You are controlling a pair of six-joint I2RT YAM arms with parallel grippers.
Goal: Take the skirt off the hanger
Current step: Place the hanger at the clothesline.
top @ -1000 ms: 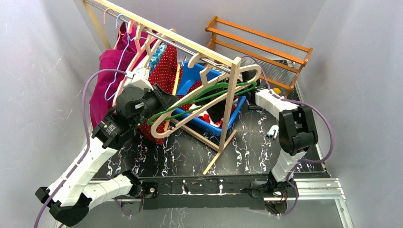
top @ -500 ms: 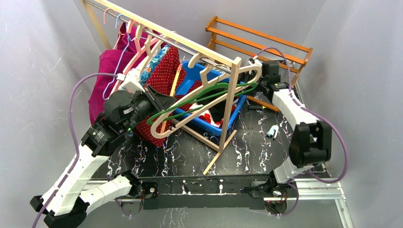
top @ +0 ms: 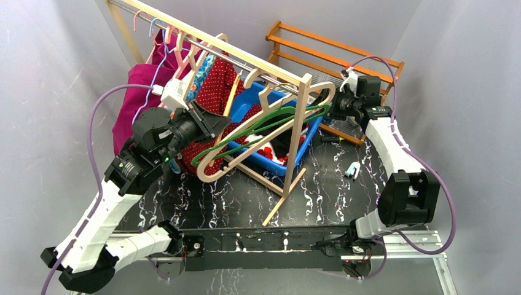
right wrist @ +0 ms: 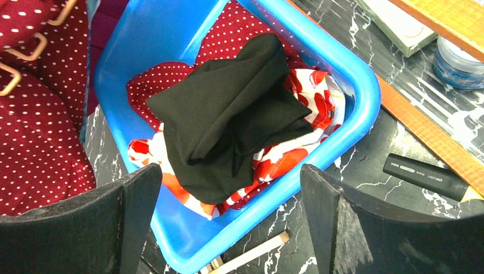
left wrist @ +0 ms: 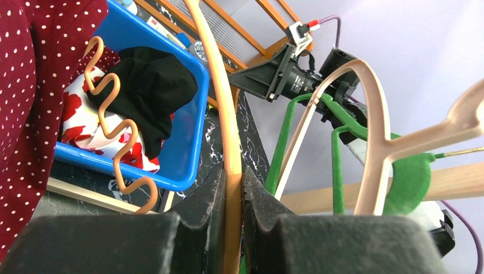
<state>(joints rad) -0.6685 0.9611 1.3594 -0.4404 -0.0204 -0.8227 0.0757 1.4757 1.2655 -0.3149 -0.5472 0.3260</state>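
Observation:
The skirt (top: 212,92) is dark red with white dots and hangs from the rack, beside my left gripper (top: 212,123). In the left wrist view it fills the left edge (left wrist: 28,114). There my left gripper (left wrist: 233,194) is shut on the thin orange-tan bar of a hanger (left wrist: 220,103) that curves upward. My right gripper (top: 329,110) is raised near the rack's right end post. In its wrist view it (right wrist: 228,194) stands wide open and holds nothing, above the blue bin (right wrist: 354,74).
The bin holds a black cloth (right wrist: 240,114) over red-and-white fabric. A green hanger (top: 258,126) and a large beige hanger (top: 215,174) hang from the wooden rack rail (top: 246,58). A magenta garment (top: 138,92) hangs left. An orange wooden shelf (top: 332,49) stands behind.
My right arm has swung up and back from beside the bin to the rack's right end, and its jaws have opened wide. My left arm shifted slightly, still gripping the hanger.

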